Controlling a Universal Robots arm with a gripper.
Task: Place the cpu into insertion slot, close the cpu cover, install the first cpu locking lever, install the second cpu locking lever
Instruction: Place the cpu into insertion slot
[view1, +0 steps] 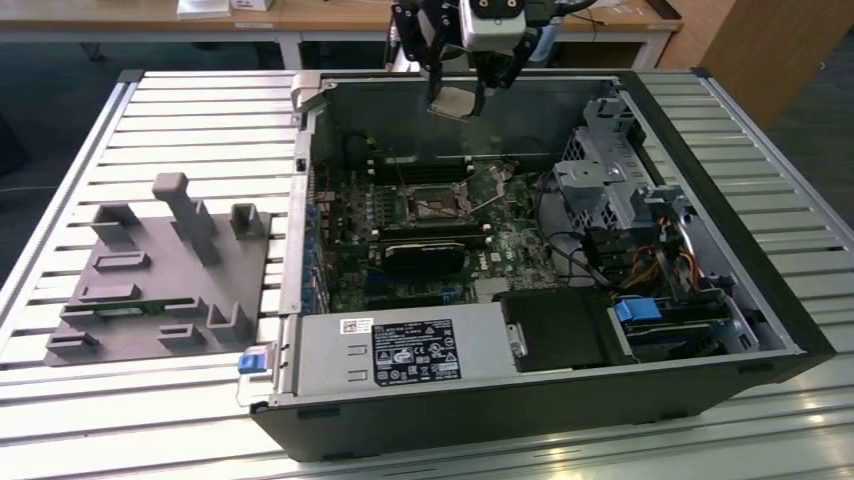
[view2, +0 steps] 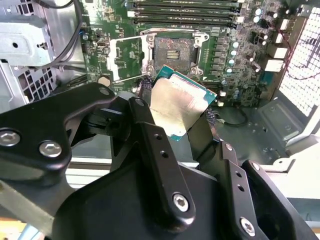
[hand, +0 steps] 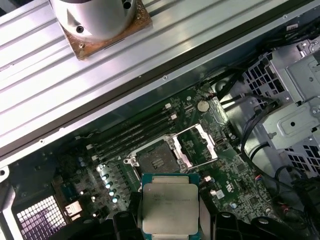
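Black two-finger gripper (view2: 176, 114) is pinching one flat silvery-beige square cpu (view2: 177, 100); I'm hovering it above one dark-centred, silver-rimmed insertion slot (view2: 172, 49).

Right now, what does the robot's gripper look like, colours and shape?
The gripper is matte black, built of jointed link bars. Its two fingers are long, flat bars with small holes, pinned by silver screws. In the exterior view a pale silver-grey body sits above the black linkage.
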